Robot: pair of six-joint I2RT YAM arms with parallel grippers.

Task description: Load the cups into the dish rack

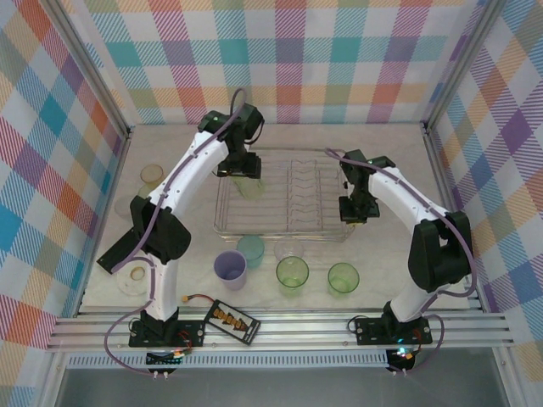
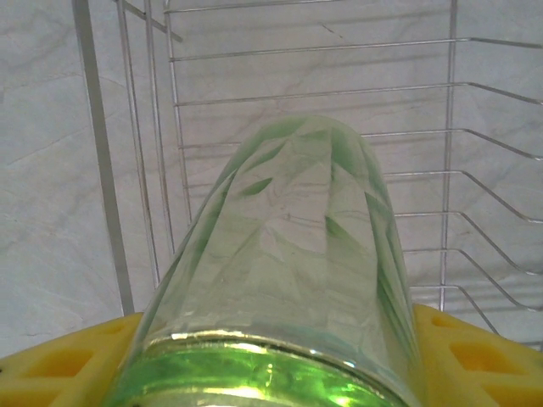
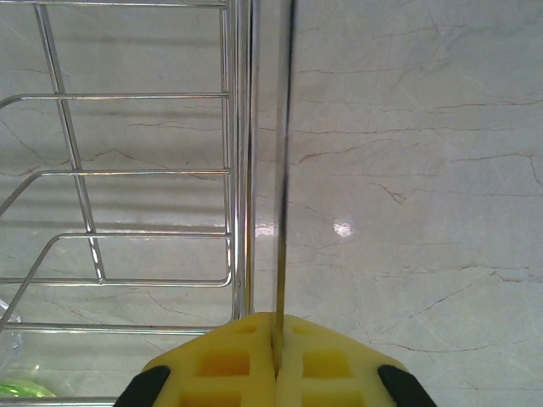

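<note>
Two grippers at the dish rack (image 1: pixel 297 199) — one w/ a cup, one on the wire.
Left gripper (image 1: pixel 240 174) grasps a light green cup (image 2: pixel 288 254), held over the rack's left end, wire dividers beneath it. Right gripper (image 3: pixel 276 332) is clenched on the thin rim wire at the rack's right edge, near its front corner. On the bench betw. rack and near edge — lilac cup (image 1: pixel 230 270), teal cup (image 1: pixel 251 248), clear cup (image 1: pixel 288 249), mid green cup (image 1: pixel 292 273), right green cup (image 1: pixel 343 277). Yellowish cup (image 1: pixel 152 175) sits by the left edge.
</note>
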